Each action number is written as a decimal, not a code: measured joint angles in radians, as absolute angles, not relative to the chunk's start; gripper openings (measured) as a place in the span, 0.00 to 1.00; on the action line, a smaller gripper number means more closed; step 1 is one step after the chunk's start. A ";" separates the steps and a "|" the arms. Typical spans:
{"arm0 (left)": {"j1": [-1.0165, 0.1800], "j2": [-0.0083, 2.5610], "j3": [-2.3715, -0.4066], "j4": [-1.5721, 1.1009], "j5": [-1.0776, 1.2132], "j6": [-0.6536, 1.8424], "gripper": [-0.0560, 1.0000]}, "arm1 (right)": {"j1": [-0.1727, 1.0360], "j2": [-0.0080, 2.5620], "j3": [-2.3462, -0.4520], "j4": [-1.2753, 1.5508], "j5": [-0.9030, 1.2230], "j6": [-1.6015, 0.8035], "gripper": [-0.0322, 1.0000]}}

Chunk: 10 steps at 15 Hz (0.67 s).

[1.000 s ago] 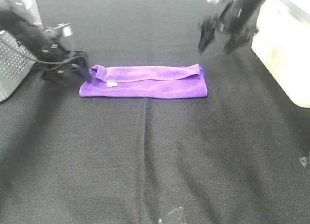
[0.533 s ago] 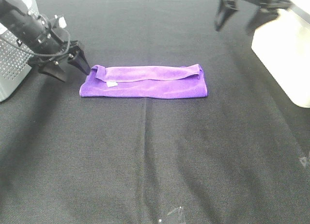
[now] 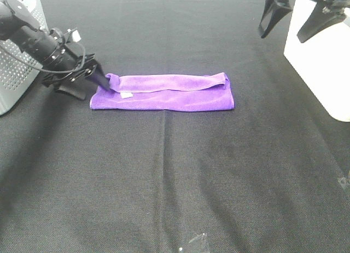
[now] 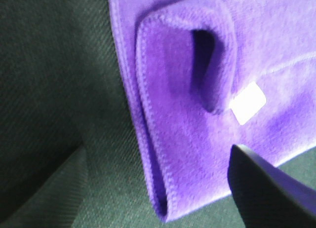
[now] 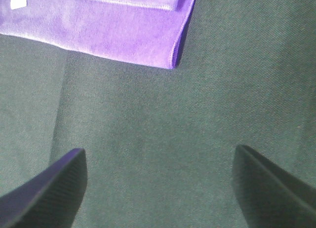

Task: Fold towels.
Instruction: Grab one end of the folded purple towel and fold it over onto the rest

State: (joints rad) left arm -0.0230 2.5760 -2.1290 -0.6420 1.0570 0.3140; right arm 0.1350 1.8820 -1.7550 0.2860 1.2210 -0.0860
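The purple towel [image 3: 164, 92] lies folded into a long flat strip in the middle of the black table, with its white tag [image 3: 126, 94] near the left end. My left gripper [image 3: 88, 84] is open at that left end, low on the table. One finger [image 3: 101, 79] touches the towel's folded corner and the other rests on the table beside it. In the left wrist view the towel's end [image 4: 177, 114] lies between the open fingers [image 4: 266, 188], the tag just beyond the right finger's tip. My right gripper [image 3: 292, 20] is open and empty, high at the far right. The right wrist view shows the towel's right end [image 5: 98, 25] far below.
A perforated metal basket [image 3: 13, 72] stands at the left edge behind the left arm. A white box [image 3: 322, 56] stands at the right edge under the right gripper. The table is covered in black cloth [image 3: 175, 176].
My left gripper has moved right and down until its finger touches the towel's left end. My right gripper has lifted away from the towel to the far right, staying open.
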 joint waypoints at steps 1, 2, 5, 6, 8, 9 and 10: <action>-0.023 2.594 -2.165 -0.646 1.076 0.311 0.75 | 0.135 1.882 -1.755 0.283 1.221 -0.087 0.78; -0.023 2.616 -2.202 -0.651 1.100 0.303 0.75 | 0.135 1.882 -1.755 0.283 1.221 -0.087 0.78; -0.025 2.687 -2.320 -0.668 1.183 0.264 0.74 | 0.135 1.882 -1.755 0.283 1.221 -0.092 0.78; -0.034 2.704 -2.349 -0.671 1.197 0.260 0.74 | 0.135 1.882 -1.755 0.283 1.221 -0.093 0.78; -0.087 2.735 -2.396 -0.687 1.197 0.258 0.72 | 0.135 1.882 -1.755 0.283 1.221 -0.094 0.78; -0.107 2.744 -2.408 -0.697 1.197 0.258 0.71 | 0.135 1.882 -1.755 0.283 1.221 -0.094 0.78; -0.123 2.749 -2.413 -0.706 1.197 0.258 0.70 | 0.135 1.882 -1.755 0.283 1.221 -0.094 0.78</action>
State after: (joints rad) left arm -0.1230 2.7490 -2.4130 -0.7060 1.1970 0.2580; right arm 0.1350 1.8820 -1.7550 0.2830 1.2210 -0.0940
